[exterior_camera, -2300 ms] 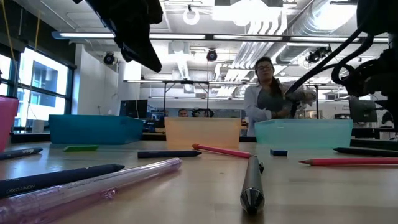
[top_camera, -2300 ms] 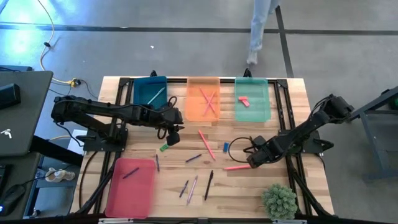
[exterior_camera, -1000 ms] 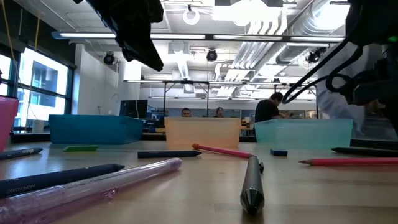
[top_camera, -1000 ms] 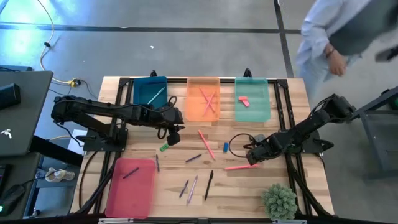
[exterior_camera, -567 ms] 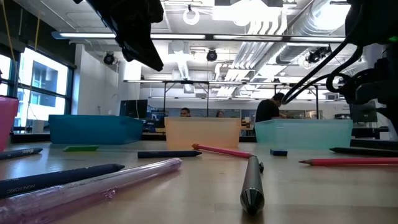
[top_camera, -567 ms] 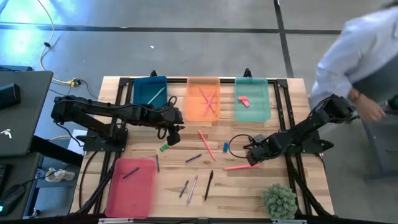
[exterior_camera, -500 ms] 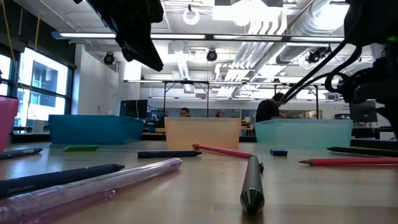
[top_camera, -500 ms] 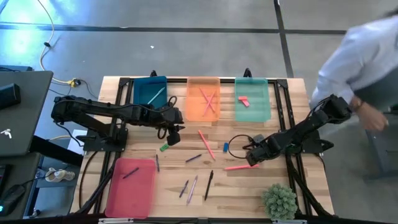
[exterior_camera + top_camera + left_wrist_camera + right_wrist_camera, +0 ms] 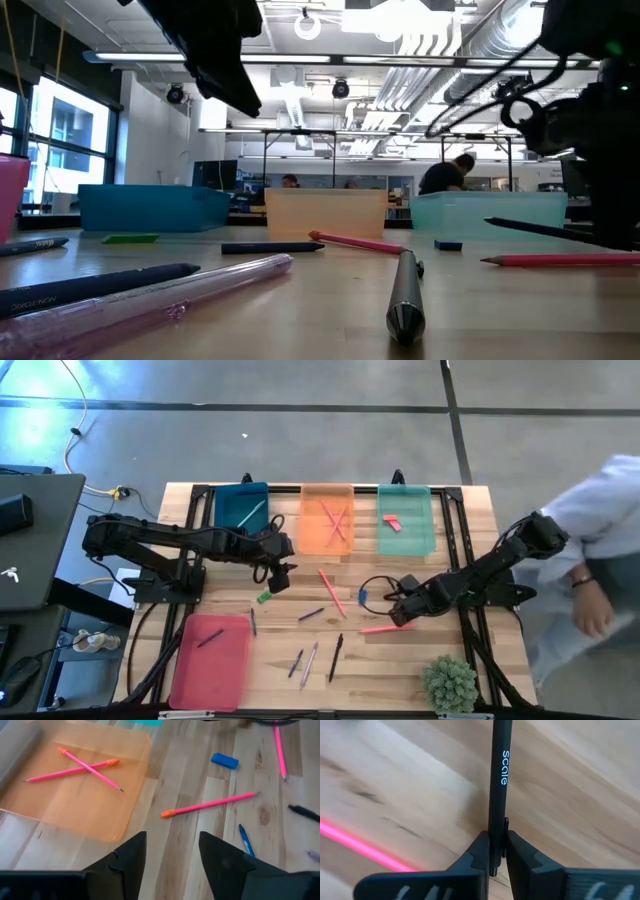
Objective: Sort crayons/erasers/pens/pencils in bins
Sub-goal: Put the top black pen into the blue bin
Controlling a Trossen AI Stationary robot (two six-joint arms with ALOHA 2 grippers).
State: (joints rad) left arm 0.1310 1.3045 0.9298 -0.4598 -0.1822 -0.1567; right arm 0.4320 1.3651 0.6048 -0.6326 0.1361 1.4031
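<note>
Black pen (image 9: 496, 795): pinched between the two fingers of the right gripper (image 9: 494, 851); barrel runs straight up the right wrist view, white lettering on it.
Right gripper, high view (image 9: 396, 609): right of centre of the table, low over the wood, just above a pink pencil (image 9: 379, 628) lying flat.
Left gripper (image 9: 171, 851): fingers apart, nothing between them; bare wood shows in the gap. High view puts it (image 9: 279, 576) left of centre, below the orange bin (image 9: 306, 540).
Green eraser (image 9: 264, 597): on the table just below the left gripper, apart from its fingers.
Blue eraser (image 9: 363, 597): mid-table, between a long pink pencil (image 9: 332, 592) and the right gripper.
Bins: teal bin (image 9: 222, 512), orange bin and mint bin (image 9: 424, 538) in a row along the top edge; pink-red bin (image 9: 210, 671) at lower left.
Mint bin contents: pink eraser blocks (image 9: 391, 522).
Open room: bare wood between the grippers, broken by loose sticks in the lower middle (image 9: 309, 661).
Edges: potted plant (image 9: 449, 682) at lower right corner; a person (image 9: 592, 550) at right edge, off the table.
</note>
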